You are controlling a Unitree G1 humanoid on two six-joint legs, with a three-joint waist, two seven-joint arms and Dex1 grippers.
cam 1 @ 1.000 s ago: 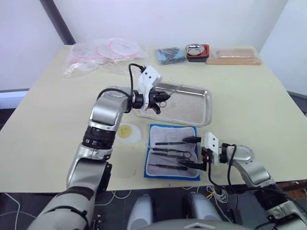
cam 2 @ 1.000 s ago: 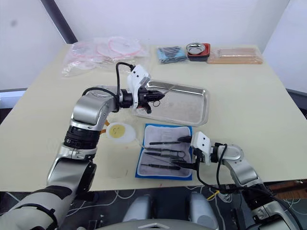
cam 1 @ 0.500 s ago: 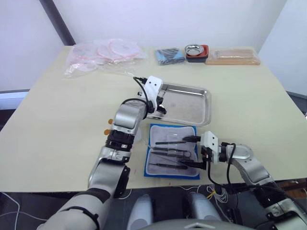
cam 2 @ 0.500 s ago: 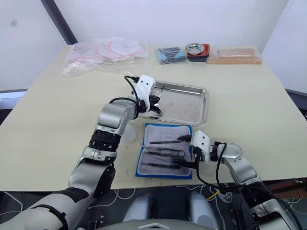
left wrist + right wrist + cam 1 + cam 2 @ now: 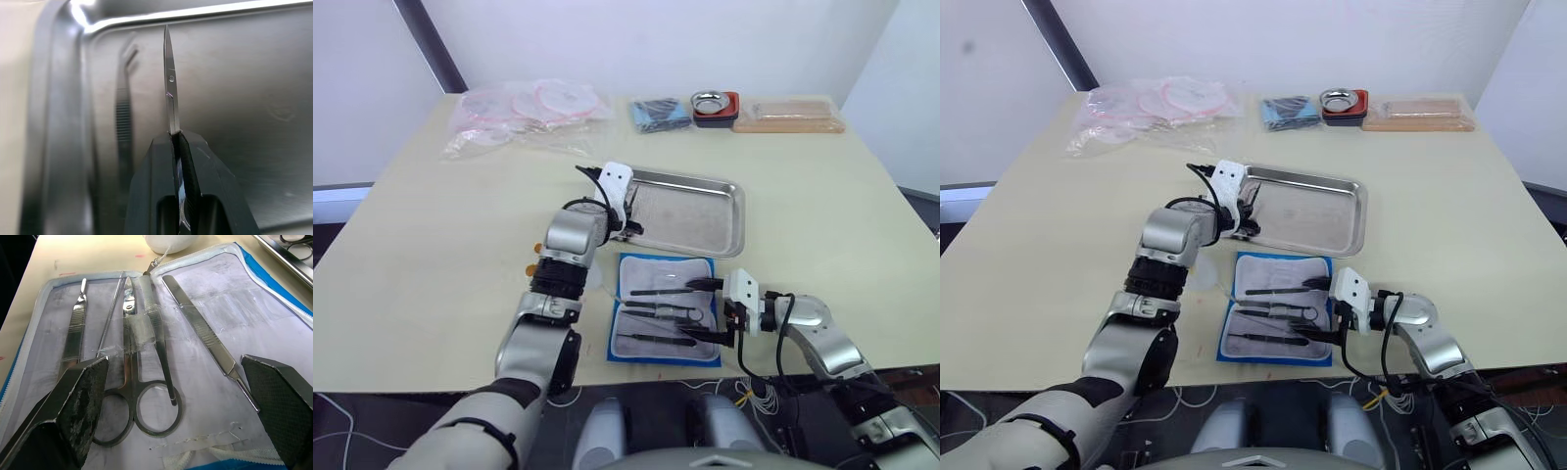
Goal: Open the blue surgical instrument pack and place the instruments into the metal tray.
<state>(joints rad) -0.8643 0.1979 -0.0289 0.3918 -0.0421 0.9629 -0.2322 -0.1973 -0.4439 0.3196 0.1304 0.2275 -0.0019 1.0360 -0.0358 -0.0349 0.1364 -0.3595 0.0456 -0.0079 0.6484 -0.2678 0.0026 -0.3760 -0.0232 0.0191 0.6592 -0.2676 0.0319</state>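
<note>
The blue surgical instrument pack (image 5: 636,274) lies open near the table's front edge, pale lining up. Strapped on the lining are the instruments: ring-handled scissors (image 5: 128,307), tweezers (image 5: 205,333), a flat handle (image 5: 77,318) and a thin probe (image 5: 110,313). My right gripper (image 5: 710,309) stands open at the pack's right edge, its fingers (image 5: 78,396) spread wide over the instruments and holding nothing. Just behind the pack is the metal tray (image 5: 695,211). My left gripper (image 5: 175,134) is low over the tray's left end, shut on slim scissors (image 5: 170,88) whose tip points across the tray floor.
Along the far edge lie clear plastic bags of pink-rimmed items (image 5: 529,108), a dark blue bundle (image 5: 661,113), a small metal bowl in a red holder (image 5: 715,104) and a flat tan package (image 5: 790,116). A white round object (image 5: 168,240) sits beside the pack's left side.
My left arm has swung in and lowered the scissors from above the tray's left part down into its left end. The right gripper and the pack have stayed still.
</note>
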